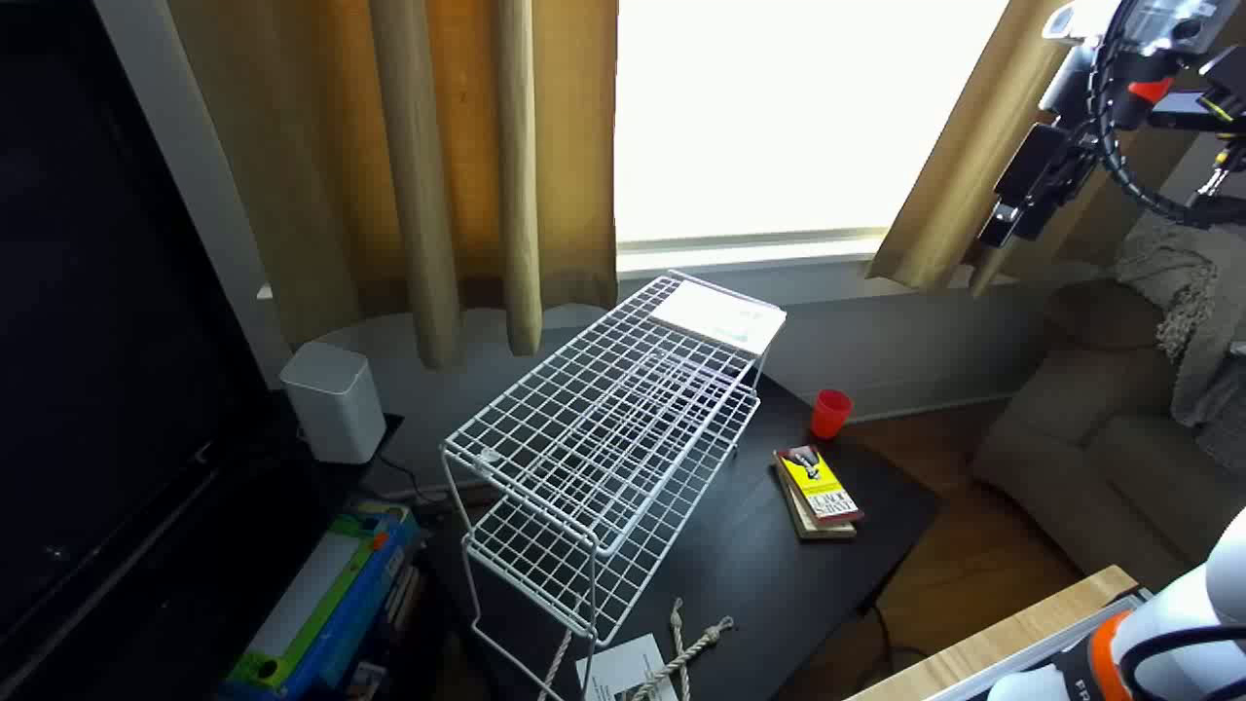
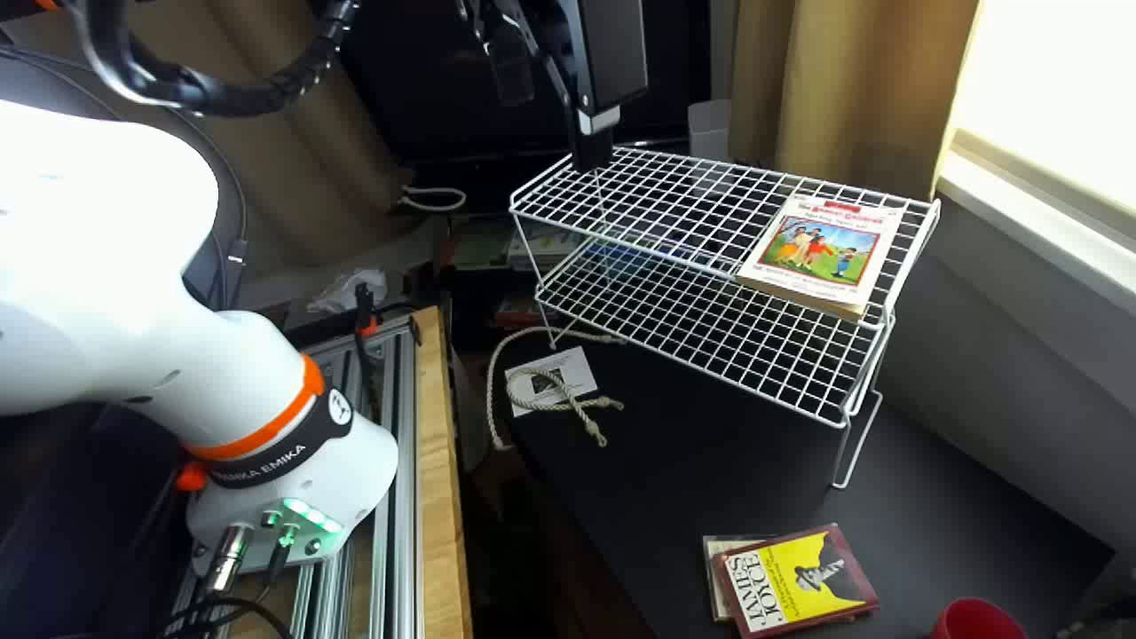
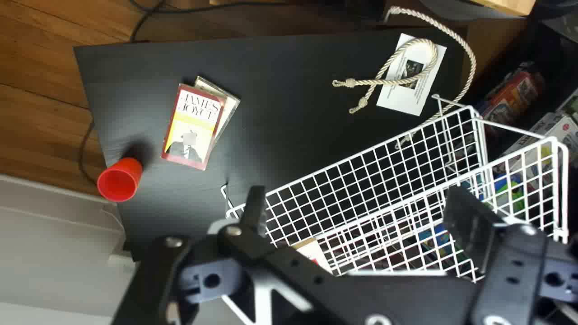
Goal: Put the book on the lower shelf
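The book (image 1: 718, 316) lies flat on the top grid of the white wire rack, at the window end. In an exterior view its cover (image 2: 821, 248) shows a picture of children. In the wrist view only a corner of the book (image 3: 312, 253) shows; my gripper hides the rest. The lower shelf (image 2: 710, 328) is the wire tier under the top grid, with nothing seen on it; it also shows in the wrist view (image 3: 352, 187). My gripper (image 3: 361, 214) is open with nothing between its fingers. It is raised above the rack, apart from the book, and also shows in an exterior view (image 1: 1012, 229).
Two stacked books (image 2: 794, 577) and a red cup (image 1: 830, 414) stand on the dark table (image 3: 289, 113) beside the rack. A rope and a white card (image 3: 411, 74) lie near the rack's far end. A white box (image 1: 336, 404) stands behind. The window sill (image 2: 1021, 213) borders the rack.
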`<action>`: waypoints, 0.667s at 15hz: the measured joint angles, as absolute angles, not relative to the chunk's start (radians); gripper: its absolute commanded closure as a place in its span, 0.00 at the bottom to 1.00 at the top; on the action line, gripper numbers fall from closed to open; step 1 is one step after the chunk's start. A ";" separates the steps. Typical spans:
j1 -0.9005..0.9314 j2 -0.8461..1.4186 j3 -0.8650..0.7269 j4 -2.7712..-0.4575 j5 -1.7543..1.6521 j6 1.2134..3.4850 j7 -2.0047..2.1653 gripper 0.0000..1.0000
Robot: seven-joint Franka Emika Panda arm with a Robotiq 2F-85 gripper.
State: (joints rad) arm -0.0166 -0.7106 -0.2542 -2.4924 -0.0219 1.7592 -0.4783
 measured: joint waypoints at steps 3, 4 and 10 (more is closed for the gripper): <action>-0.017 -0.711 -0.254 -2.491 -0.022 1.759 -0.478 0.00; -0.017 -0.711 -0.254 -2.491 -0.022 1.759 -0.478 0.00; -0.023 -0.687 -0.255 -2.494 -0.003 1.785 -0.420 0.00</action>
State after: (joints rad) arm -0.0231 -0.6874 -0.2548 -2.4945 -0.0028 1.7853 -0.4199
